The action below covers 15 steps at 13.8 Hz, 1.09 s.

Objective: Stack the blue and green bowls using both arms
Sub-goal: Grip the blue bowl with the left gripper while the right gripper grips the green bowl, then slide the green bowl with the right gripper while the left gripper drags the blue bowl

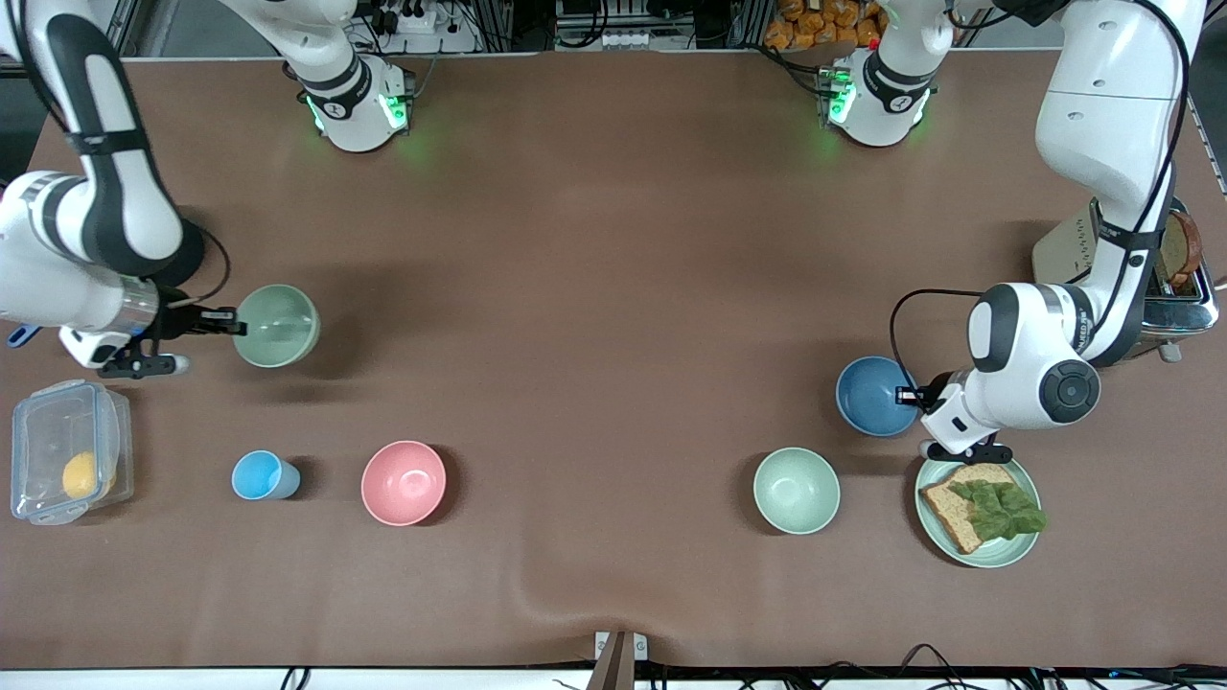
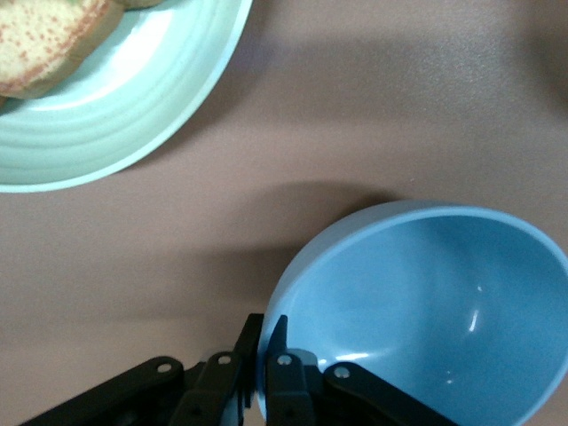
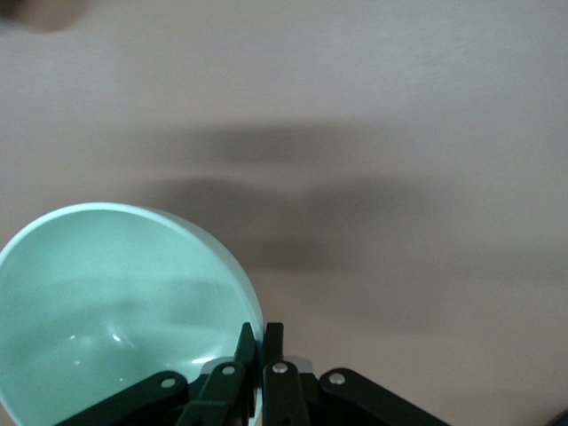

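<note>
Gripping green bowl [image 1: 278,326] rim, right gripper [image 1: 233,327], left gripper [image 1: 909,395] pinching blue bowl [image 1: 872,395]

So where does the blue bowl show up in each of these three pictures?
Front view: the blue bowl is at the left arm's end of the table, its rim pinched by the left hand.
Left wrist view: blue bowl, fingers clamped on its rim.
Right wrist view: not in it.
Shared landmark: the pale-green plate beside the bowl.

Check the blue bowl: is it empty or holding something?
Empty. The blue bowl shows a bare, smooth inside in the left wrist view; the left gripper has its jaws shut on the rim.
</note>
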{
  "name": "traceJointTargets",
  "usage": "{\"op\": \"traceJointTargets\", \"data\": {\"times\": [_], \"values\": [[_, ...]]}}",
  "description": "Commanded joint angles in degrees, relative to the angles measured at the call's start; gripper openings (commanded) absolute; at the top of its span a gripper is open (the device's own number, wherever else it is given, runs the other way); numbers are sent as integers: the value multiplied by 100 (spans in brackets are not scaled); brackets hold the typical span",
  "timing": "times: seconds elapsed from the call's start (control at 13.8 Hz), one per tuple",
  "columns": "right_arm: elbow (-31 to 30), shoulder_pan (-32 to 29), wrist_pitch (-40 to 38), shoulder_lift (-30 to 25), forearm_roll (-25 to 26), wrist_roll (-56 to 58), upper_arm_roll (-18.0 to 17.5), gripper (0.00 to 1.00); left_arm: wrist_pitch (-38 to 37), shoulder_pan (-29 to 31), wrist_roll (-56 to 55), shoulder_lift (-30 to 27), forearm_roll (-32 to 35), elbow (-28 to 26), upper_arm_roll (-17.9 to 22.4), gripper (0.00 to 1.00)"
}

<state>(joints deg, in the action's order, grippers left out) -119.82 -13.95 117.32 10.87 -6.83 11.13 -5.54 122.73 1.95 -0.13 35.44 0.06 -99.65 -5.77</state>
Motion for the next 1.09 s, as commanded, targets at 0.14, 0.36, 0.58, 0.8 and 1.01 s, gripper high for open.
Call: {"op": "traceJointTargets", "data": {"times": [0.14, 0.36, 0.58, 0.8, 1.01], "values": [[-94, 918, -368, -524, -144, -1708, -17, 0, 67, -81, -180, 86, 99, 16, 23, 0], [-129, 1463, -368, -621, -440, -2491, -8, 0, 67, -116, -241, 86, 99, 16, 23, 0], [-173, 2226, -115, -621, -688, -3455, -8, 0, 67, -125, -251, 95, 117, 24, 23, 0], [-200, 3124, 483, -543, -680, -4758, 1, 0, 58, -116, -259, 52, 125, 16, 23, 0], [-191, 3766, 1010, -358, -671, -5575, 1, 0, -152, -151, -556, -456, 117, -72, 6, 0]]}}
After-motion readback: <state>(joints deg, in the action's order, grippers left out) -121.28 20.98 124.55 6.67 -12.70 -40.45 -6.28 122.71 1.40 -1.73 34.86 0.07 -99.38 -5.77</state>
